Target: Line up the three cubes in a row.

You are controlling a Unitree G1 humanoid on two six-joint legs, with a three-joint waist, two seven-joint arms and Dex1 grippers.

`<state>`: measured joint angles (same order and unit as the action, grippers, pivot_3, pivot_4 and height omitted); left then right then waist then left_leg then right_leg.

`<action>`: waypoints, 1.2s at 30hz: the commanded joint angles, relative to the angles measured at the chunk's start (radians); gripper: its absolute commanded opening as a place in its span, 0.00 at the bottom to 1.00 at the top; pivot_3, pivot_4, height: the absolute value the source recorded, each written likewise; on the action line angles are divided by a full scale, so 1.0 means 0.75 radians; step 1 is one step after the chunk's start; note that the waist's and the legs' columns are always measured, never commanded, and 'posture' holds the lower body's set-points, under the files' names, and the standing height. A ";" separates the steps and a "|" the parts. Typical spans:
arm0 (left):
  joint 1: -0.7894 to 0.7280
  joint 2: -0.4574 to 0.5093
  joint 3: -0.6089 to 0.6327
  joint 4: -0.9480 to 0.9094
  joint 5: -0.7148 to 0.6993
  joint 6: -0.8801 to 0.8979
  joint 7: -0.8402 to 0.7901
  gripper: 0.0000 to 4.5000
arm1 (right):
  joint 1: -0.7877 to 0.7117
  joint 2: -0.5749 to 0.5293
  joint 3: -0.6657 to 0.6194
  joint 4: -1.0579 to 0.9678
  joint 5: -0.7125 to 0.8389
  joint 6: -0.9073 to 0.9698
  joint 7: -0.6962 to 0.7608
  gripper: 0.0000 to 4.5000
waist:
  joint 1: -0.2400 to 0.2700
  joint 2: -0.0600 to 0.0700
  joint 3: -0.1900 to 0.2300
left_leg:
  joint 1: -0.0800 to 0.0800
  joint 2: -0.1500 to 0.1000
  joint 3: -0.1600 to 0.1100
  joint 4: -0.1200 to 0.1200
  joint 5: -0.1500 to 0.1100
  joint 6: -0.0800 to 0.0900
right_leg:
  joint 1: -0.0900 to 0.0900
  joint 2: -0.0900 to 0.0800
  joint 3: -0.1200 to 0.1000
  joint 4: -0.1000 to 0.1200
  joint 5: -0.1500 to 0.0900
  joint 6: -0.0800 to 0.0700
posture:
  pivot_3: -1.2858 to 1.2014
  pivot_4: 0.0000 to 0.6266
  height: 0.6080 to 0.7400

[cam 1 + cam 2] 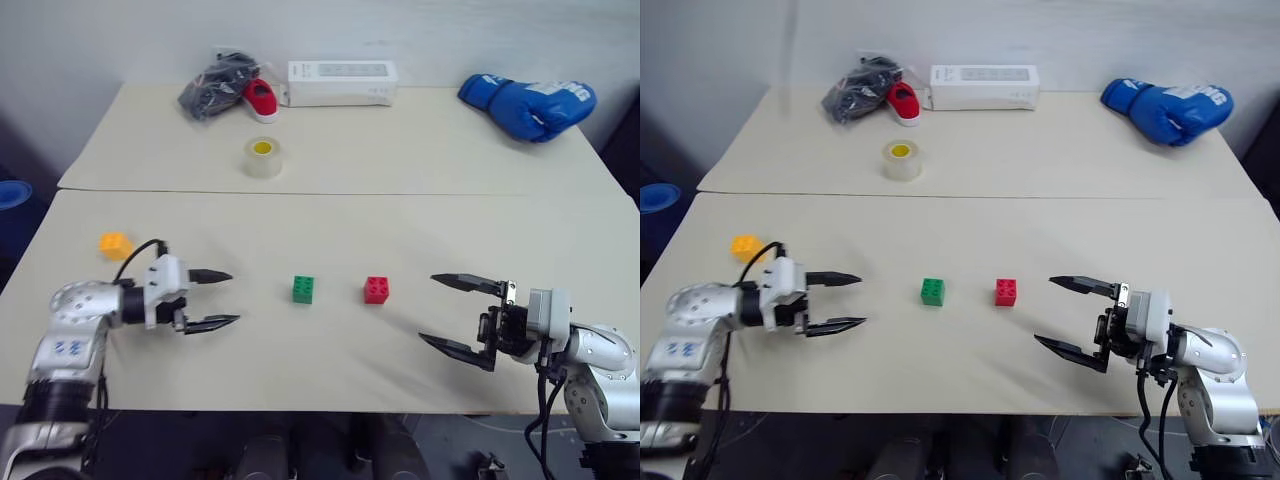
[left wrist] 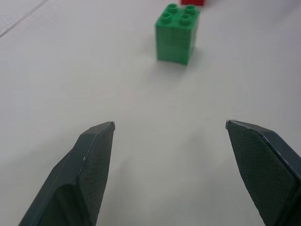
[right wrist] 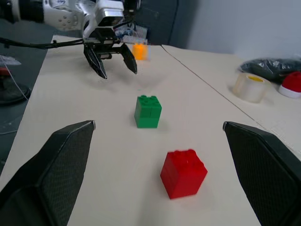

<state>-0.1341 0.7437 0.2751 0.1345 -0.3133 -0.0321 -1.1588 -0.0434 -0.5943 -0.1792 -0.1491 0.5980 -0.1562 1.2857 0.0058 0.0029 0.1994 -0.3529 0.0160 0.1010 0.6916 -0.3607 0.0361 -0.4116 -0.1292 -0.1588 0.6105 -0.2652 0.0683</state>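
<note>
A: Your two beige tables (image 1: 330, 215) meet edge to edge, matte tops. On the near one, the right gripper (image 1: 452, 314) hangs low by the right end of the front edge, level, fingers pointing left. Jaws spread wide, nothing between them.

B: And my left?

A: The left gripper (image 1: 220, 299) sits near the left end of the front edge, aimed right and slightly down. Black tapered fingers (image 2: 91, 165) with a fine woven texture, jaws well apart, empty.

B: The cubes?

A: Studded glossy plastic blocks. Green cube (image 1: 303, 289) and red cube (image 1: 377, 290) stand side by side, apart, mid-table between your grippers. The orange-yellow cube (image 1: 115, 244) is near the left edge, behind the left gripper.

B: Far table?

A: Blue padded boxing glove (image 1: 528, 105) at its right back corner; white oblong box (image 1: 342, 83) along the back edge; clear tape roll (image 1: 263, 158) near its front edge.
</note>
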 commanded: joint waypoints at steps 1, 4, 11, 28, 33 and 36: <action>0.196 -0.108 0.335 -0.123 -0.110 0.011 0.298 0.89 | -0.028 0.047 0.016 -0.035 0.030 -0.029 -0.012 1.00 | 0.004 0.000 0.000 | 0.000 -0.001 0.000 0.000 -0.001 0.001 | 0.001 -0.001 0.000 -0.001 0.000 0.000 | 0.52 0.24 1.00; 0.415 -0.301 0.612 -0.183 -0.185 0.006 0.564 1.00 | -0.059 0.104 0.061 -0.071 0.030 -0.023 -0.045 1.00 | -0.006 -0.001 -0.001 | 0.000 -0.001 0.000 0.000 -0.003 0.002 | 0.001 -0.001 0.001 -0.002 0.001 0.001 | 0.52 0.24 1.00; 0.567 -0.596 0.719 -0.306 -0.288 0.012 0.878 1.00 | -0.098 0.147 0.115 -0.090 0.003 -0.012 -0.107 1.00 | 0.026 -0.004 -0.002 | 0.000 -0.002 0.000 0.000 -0.005 0.003 | 0.002 -0.002 0.000 -0.007 0.001 0.002 | 0.52 0.24 1.00; -0.190 -0.293 0.354 0.114 -0.027 0.331 1.281 1.00 | -0.140 0.142 0.177 -0.096 -0.035 0.010 -0.162 1.00 | 0.012 -0.006 -0.004 | 0.000 -0.002 0.004 0.000 -0.004 0.002 | 0.000 0.001 0.000 0.000 0.001 0.002 | 0.52 0.24 1.00; -0.326 -0.267 0.289 0.330 0.020 0.309 1.267 0.91 | -0.140 0.147 0.180 -0.094 -0.057 -0.001 -0.192 1.00 | 0.009 -0.007 -0.004 | -0.001 -0.002 0.006 0.000 -0.004 0.003 | -0.001 0.001 -0.001 -0.001 0.001 0.002 | 0.52 0.24 1.00; -0.341 -0.267 0.286 0.366 0.023 0.280 1.260 0.72 | -0.130 0.145 0.175 -0.098 -0.064 -0.007 -0.207 1.00 | 0.005 -0.007 -0.004 | 0.000 -0.002 0.006 0.000 -0.004 0.002 | -0.001 0.001 -0.001 -0.001 0.001 0.002 | 0.52 0.24 1.00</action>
<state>-0.3798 0.5238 0.4821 0.4132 -0.3030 0.2064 -0.2118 -0.1447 -0.4910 -0.0406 -0.1932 0.5478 -0.1496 1.1395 0.0099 -0.0021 0.1965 -0.3533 0.0148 0.1052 0.6914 -0.3635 0.0377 -0.4121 -0.1284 -0.1593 0.6099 -0.2644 0.0699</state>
